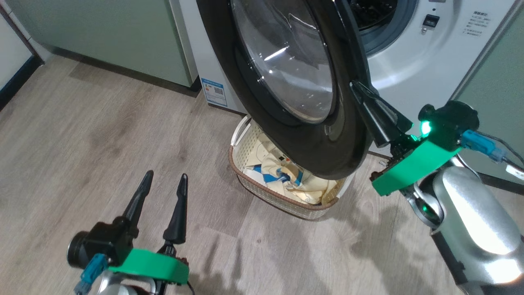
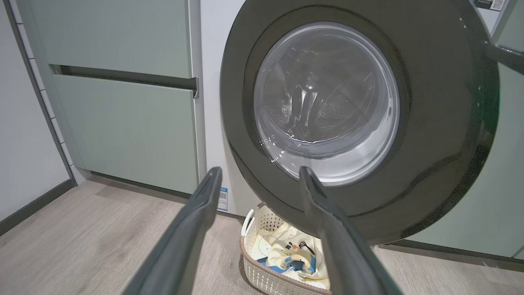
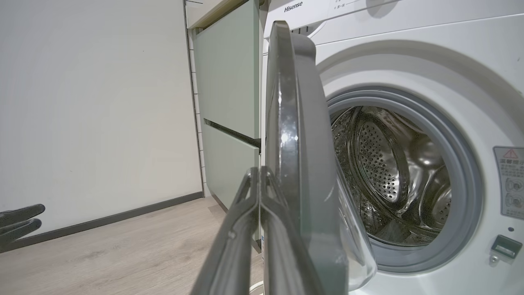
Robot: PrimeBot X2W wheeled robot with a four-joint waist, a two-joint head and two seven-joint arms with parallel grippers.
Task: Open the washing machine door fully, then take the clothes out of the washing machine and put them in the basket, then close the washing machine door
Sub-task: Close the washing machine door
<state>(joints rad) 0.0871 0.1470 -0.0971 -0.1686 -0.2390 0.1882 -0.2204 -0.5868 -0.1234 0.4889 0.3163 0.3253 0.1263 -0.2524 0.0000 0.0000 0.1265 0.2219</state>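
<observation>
The large round washing machine door [image 1: 286, 82], a glossy black rim around a bulging clear glass bowl, stands swung out about edge-on to the white front-loading washing machine [image 1: 409, 69], neither fully open nor shut. Behind the door the grey gasket and the perforated steel drum [image 3: 389, 164] are exposed, and no garment lies in the part of the drum that can be seen. At the door's free edge, on its outer side, the right gripper [image 1: 355, 86] has its two dark fingers pressed together and holds nothing, the tips apparently touching the black rim. Closed like this they act as one stiff prod, which I judge suits pushing the door home for the closing step. Directly below the door's lower rim sits the small cream perforated plastic basket [image 1: 268, 196] with its brown rim, placed where things pulled from the drum can drop straight in. The pale yellow clothes [image 1: 282, 172] with blue trim lie heaped inside it. Farther out from the door, low over the pale wood floor [image 1: 82, 143], the left gripper [image 1: 166, 176] hangs with its fingers spread wide and empty, well apart from the door, likely so as to be clear of its swing
</observation>
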